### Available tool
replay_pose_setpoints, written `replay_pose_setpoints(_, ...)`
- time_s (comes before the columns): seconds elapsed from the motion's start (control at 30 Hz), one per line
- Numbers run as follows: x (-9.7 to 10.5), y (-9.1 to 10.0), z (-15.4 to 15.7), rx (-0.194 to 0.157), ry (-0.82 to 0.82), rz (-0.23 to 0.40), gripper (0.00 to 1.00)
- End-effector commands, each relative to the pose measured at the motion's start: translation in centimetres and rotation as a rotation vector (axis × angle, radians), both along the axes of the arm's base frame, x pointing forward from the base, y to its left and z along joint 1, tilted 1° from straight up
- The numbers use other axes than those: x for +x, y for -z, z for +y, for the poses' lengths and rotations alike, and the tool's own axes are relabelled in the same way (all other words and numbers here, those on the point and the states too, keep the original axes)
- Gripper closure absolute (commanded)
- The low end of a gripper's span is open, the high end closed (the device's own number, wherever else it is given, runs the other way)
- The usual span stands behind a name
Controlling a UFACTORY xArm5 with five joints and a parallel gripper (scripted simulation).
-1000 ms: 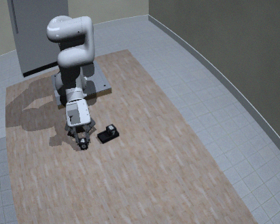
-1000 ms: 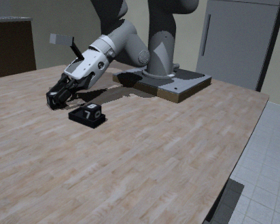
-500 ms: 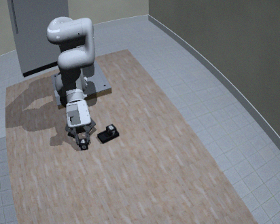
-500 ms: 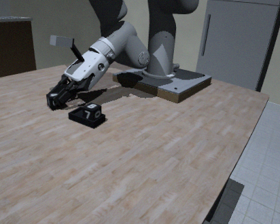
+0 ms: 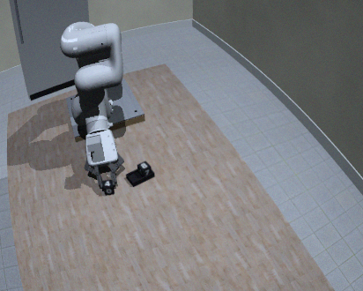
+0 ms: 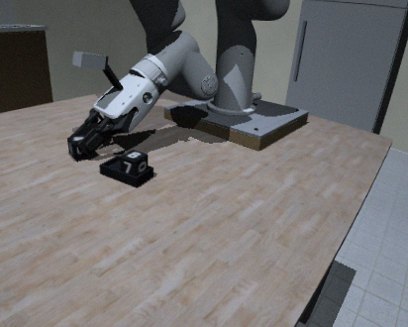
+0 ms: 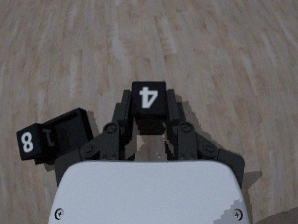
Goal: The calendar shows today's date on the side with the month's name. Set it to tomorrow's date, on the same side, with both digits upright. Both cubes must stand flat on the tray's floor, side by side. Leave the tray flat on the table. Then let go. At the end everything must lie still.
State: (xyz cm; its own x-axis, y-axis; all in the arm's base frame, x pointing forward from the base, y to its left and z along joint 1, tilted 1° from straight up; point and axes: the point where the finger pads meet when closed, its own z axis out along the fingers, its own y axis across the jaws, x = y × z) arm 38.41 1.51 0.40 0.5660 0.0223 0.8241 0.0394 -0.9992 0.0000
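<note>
My gripper [image 5: 107, 184] [image 6: 77, 147] [image 7: 149, 100] is shut on a black cube [image 5: 108, 190] [image 7: 148, 99] with a white 4 on its upper face. The cube is tilted with the gripper, beside the tray and low over the table; whether it touches the table I cannot tell. A round digit on its front face is too small to read. The black tray [image 5: 135, 180] [image 6: 118, 175] [image 7: 75, 131] lies flat. The other black cube [image 5: 144, 168] [image 6: 136, 163] [image 7: 28, 143] stands in one end of it, 8 on top, 7 and 0 on two sides. The tray's other end is empty.
The wooden table [image 5: 164, 229] [image 6: 194, 238] carries the arm's grey base plate [image 5: 130, 108] [image 6: 278, 120] behind the gripper. The tray is a short way to the side of the gripper. The arm's shadow falls on the table around the fingers.
</note>
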Motion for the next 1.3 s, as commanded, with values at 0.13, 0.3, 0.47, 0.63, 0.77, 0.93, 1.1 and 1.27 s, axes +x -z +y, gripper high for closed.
replay_pose_setpoints(0.13,0.02,-0.06,0.0,0.0,0.0,-0.002,0.71)
replay_pose_setpoints(0.3,0.02,-0.06,0.0,0.0,0.0,-0.002,0.71)
replay_pose_setpoints(0.47,0.02,-0.06,0.0,0.0,0.0,-0.002,0.71)
replay_pose_setpoints(0.63,0.02,-0.05,0.0,0.0,0.0,-0.002,0.71)
replay_pose_setpoints(0.77,0.03,0.02,-0.04,-0.004,-0.001,-0.001,0.71)
replay_pose_setpoints(0.93,0.03,0.18,-0.14,-0.012,-0.004,0.0,0.71)
replay_pose_setpoints(1.1,0.04,0.35,-0.25,-0.02,-0.007,0.001,0.71)
replay_pose_setpoints(1.27,0.04,0.4,-0.28,-0.023,-0.009,0.001,0.71)
